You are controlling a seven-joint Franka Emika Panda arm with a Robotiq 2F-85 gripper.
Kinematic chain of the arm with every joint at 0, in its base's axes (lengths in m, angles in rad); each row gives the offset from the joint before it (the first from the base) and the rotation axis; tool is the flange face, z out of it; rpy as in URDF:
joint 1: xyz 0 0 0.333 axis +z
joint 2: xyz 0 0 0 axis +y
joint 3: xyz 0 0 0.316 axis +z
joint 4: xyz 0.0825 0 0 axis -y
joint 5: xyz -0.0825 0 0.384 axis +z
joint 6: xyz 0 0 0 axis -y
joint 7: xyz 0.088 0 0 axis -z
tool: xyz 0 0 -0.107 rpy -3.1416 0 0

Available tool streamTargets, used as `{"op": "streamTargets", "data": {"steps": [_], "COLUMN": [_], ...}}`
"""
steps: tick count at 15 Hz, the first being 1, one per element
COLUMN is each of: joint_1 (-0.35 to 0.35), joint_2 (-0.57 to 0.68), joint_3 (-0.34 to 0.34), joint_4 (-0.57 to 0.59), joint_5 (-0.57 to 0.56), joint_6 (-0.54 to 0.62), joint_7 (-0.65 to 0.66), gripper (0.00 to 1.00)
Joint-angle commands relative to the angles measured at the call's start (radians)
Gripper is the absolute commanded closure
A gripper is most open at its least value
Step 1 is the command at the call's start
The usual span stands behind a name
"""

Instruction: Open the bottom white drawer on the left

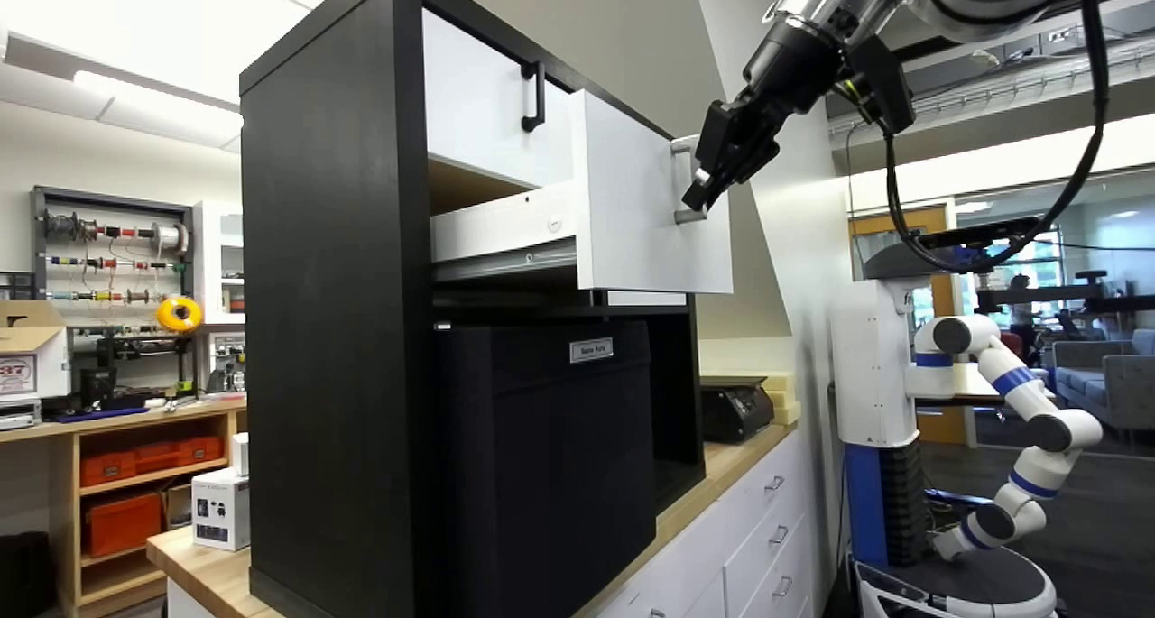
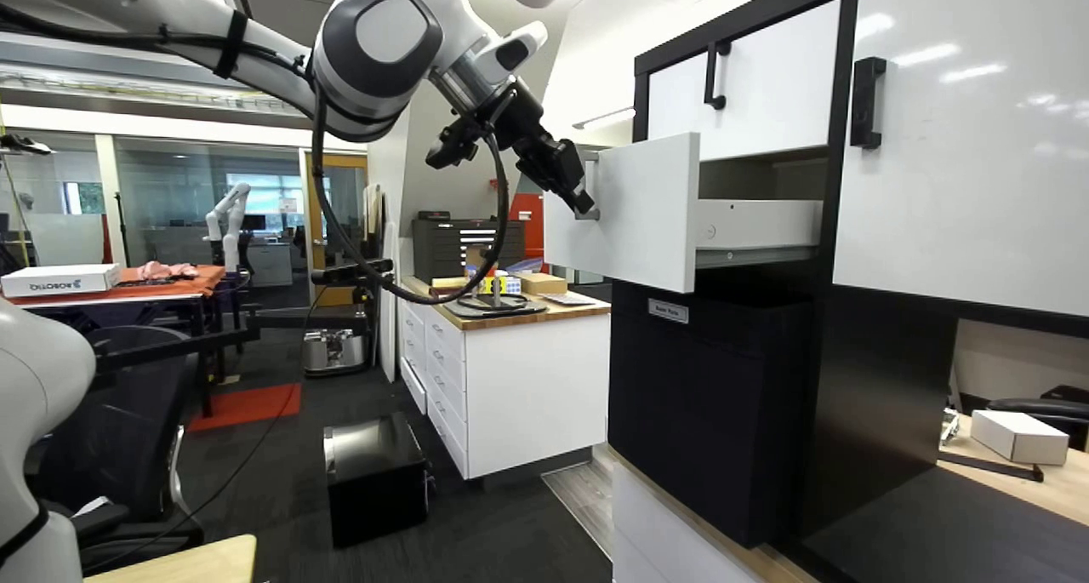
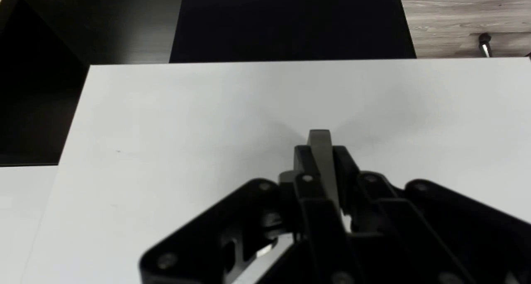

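Probably rigid and smooth-running, the flat white rectangular drawer (image 1: 636,212) stands open at one o'clock from the boxy black bin (image 1: 559,438) in an exterior view, best held by the grey metallic bar handle (image 3: 320,139) the black hand (image 3: 322,154) pinches.

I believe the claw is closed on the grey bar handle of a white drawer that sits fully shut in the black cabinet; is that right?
Not quite: the white drawer stands open, not shut, in the black cabinet, its side panel and metal runner showing in both exterior views. The claw is indeed closed on the grey bar handle.
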Motion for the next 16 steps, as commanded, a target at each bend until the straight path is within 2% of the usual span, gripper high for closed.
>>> {"op": "streamTargets", "data": {"steps": [1,3,7,11,16], "joint_1": [0.011,0.015,0.085,0.110,0.102], "joint_2": [-0.049,-0.049,-0.031,-0.015,0.011], "joint_3": [0.041,0.048,0.039,0.034,0.030], "joint_4": [-0.087,-0.078,-0.023,0.048,0.111], "joint_5": [0.036,0.050,0.149,0.221,0.284], "joint_6": [-0.040,-0.112,-0.327,-0.554,-0.738], "joint_7": [0.059,0.071,0.054,0.066,0.080], "gripper": [0.60,0.53,0.27,0.01,0.00]}}
